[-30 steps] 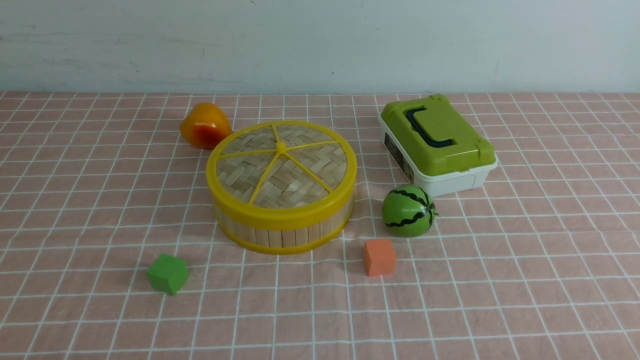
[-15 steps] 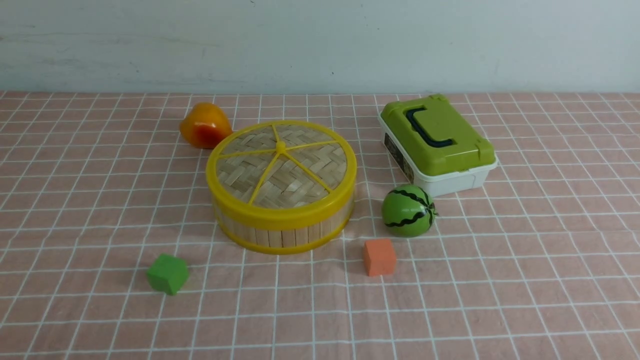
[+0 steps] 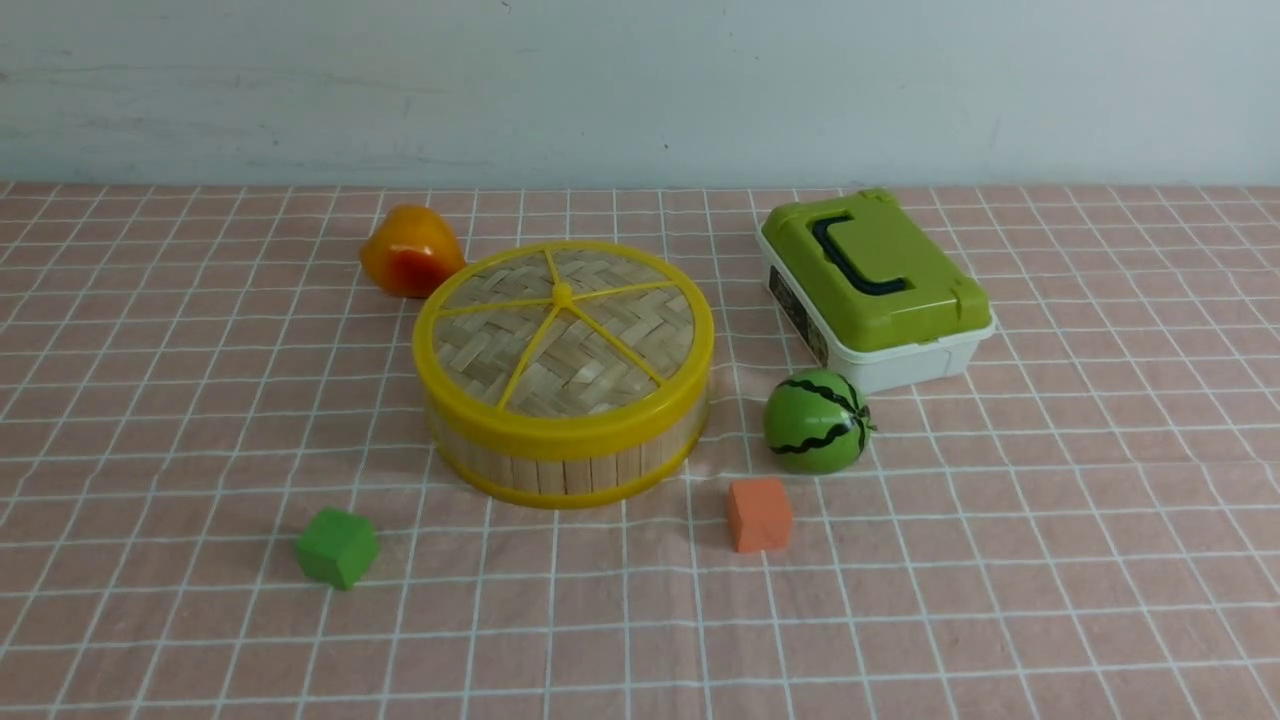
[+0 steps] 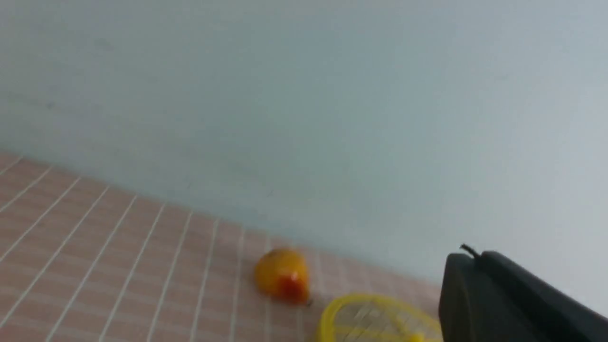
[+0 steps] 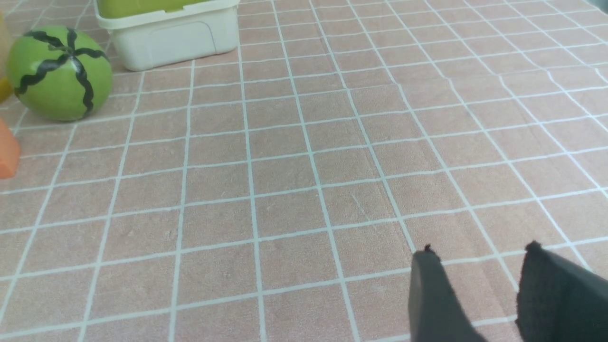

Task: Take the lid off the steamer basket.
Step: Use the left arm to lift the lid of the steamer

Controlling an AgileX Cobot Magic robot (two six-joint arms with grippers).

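Nothing on the bench (image 3: 1000,620) has shifted since the earlier front views; every item lies where it did, and neither arm shows in the front view.

Nearest, in the lower left of the front view, sits a green cube (image 3: 336,546). An orange cube (image 3: 759,513) sits right of centre, with a toy watermelon (image 3: 816,421) just behind it. At the centre stands the steamer basket (image 3: 565,462), and the lid (image 3: 565,335) is seated flat inside its yellow top rim, so the task has not begun. An orange-yellow fruit (image 3: 410,250) rests close against the basket's far left side. A green-lidded white box (image 3: 875,280) lies in the upper right.

The left pincer (image 4: 498,294) shows only as a dark edge in the lower right of its wrist view, high above the bench and aimed mostly at the wall; it is closed and holds nothing. The right pincer (image 5: 480,247) hovers low over bare cloth with its fingers narrowly parted and nothing between them.

The step in hand appears to be the approach. To do it well, the left pincer should probably spread first. It should then tilt down and descend over the lid, seeking the hub or a spoke and not the flush rim. A straight vertical lift would likely keep the basket from dragging, and the nearby fruit should be kept clear.
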